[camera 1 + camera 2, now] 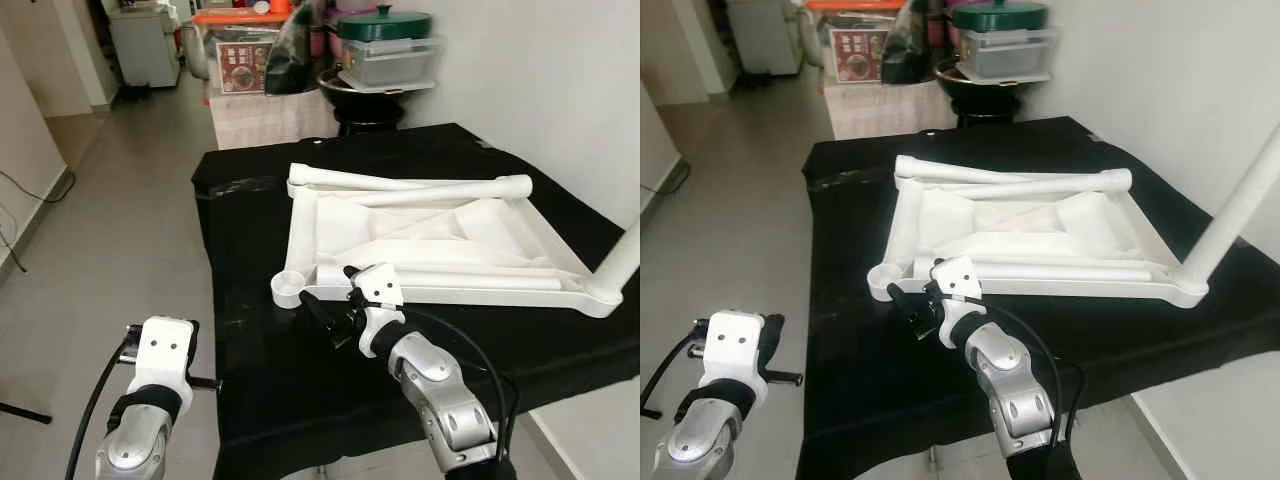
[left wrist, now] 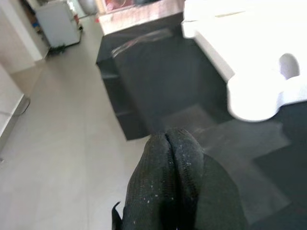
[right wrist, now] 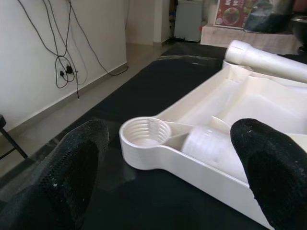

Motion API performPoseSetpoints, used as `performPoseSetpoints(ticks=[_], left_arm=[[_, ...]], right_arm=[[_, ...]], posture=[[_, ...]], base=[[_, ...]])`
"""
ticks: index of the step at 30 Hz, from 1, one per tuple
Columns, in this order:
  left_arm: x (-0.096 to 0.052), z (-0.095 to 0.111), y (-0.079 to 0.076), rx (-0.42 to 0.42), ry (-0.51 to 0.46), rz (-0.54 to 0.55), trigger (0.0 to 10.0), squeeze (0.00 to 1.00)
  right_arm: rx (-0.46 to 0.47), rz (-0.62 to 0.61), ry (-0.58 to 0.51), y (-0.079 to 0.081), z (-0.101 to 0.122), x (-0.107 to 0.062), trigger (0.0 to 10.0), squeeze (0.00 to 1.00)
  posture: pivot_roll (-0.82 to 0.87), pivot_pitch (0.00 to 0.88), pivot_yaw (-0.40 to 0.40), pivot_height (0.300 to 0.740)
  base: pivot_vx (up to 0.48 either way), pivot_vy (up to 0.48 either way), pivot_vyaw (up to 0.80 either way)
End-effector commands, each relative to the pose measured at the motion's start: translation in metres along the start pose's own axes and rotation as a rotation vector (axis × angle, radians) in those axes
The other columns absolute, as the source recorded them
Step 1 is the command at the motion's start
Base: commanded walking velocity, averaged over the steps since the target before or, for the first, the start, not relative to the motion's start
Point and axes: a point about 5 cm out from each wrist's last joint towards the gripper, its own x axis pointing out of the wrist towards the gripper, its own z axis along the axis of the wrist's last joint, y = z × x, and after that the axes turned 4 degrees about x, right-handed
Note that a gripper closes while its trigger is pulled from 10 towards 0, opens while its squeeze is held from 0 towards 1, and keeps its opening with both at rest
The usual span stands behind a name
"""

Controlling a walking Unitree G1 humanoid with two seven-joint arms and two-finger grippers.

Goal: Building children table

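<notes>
The white moulded plastic tabletop (image 1: 440,235) is seen lying upside down on the bench draped in black cloth (image 1: 270,340), with two loose white plastic tube legs (image 1: 420,186) resting across its far rim and another loose leg (image 3: 213,143) lying inside its near rim. One white leg (image 1: 1230,215) is already seated upright in the near right corner. The threaded round corner socket (image 3: 145,132) at the near left corner is empty.

The right gripper (image 1: 335,300) is held just above the near edge of the tabletop, its two black fingers spread wide and grasping nothing; in its wrist view the empty socket and the end of the loose leg are framed between the fingers. The left gripper (image 2: 172,158) is held beside the bench, a little above the height of its top, over the floor, its fingers pressed together on nothing.

The step in hand is judged to be the picking up of the near loose leg for that socket. It is best taken near its end, with the fingers closed squarely across the tube so that it cannot roll. It should then be stood upright over the socket and turned, not forced, so that the threads are not crossed. The tabletop may slide on the cloth, so steadying by the left gripper is advised.

A red poster (image 1: 243,66) is seen on the far counter; its writing cannot be read.
</notes>
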Motion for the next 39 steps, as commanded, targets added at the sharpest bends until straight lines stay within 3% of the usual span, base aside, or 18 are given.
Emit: performPoseSetpoints(ticks=[1, 8, 13, 16, 20, 31, 35, 39], left_arm=[[0.001, 0.008, -0.002, -0.014, -0.030, -0.017, 10.0, 0.00], [0.007, 0.017, 0.016, -0.071, -0.055, 0.111, 10.0, 0.00], [0.014, 0.007, 0.028, -0.076, -0.027, 0.144, 10.0, 0.00], [0.006, 0.002, 0.018, -0.039, -0.014, 0.120, 10.0, 0.00], [0.008, 0.004, 0.017, -0.041, -0.019, 0.112, 10.0, 0.00], [0.005, 0.005, 0.020, -0.033, -0.018, 0.073, 10.0, 0.00], [0.002, 0.004, 0.014, -0.034, -0.013, 0.050, 10.0, 0.00], [0.002, 0.007, 0.011, -0.046, -0.025, 0.031, 10.0, 0.00]], right_arm=[[0.010, 0.001, -0.038, -0.001, 0.007, 0.002, 10.0, 0.00], [0.012, -0.049, -0.096, -0.017, 0.027, 0.015, 10.0, 0.00], [0.050, -0.068, -0.080, -0.016, 0.023, 0.030, 10.0, 0.00], [-0.011, -0.059, -0.056, -0.012, 0.016, 0.027, 10.0, 0.00], [-0.029, -0.072, -0.035, -0.014, 0.013, 0.027, 10.0, 0.00], [0.021, -0.048, -0.087, -0.007, 0.020, 0.027, 10.0, 0.00], [0.025, -0.015, -0.105, 0.000, 0.022, 0.022, 10.0, 0.00], [0.031, -0.041, -0.086, -0.005, 0.016, 0.014, 10.0, 0.00]], posture=[[0.00, 0.000, 0.022, 0.740], [-0.03, 0.000, 0.023, 0.740], [-0.01, 0.000, 0.019, 0.740], [-0.01, 0.000, 0.020, 0.740], [-0.02, 0.000, 0.027, 0.740], [-0.02, 0.000, 0.067, 0.740], [-0.03, 0.000, 0.065, 0.740], [-0.04, 0.000, 0.061, 0.740]], base=[[0.000, 0.000, 0.00], [0.000, 0.000, 0.00], [0.000, 0.000, 0.00], [0.000, 0.000, 0.00], [0.000, 0.000, 0.00], [0.126, 0.000, -0.42], [0.288, 0.000, 0.00], [0.288, 0.000, 0.00]])
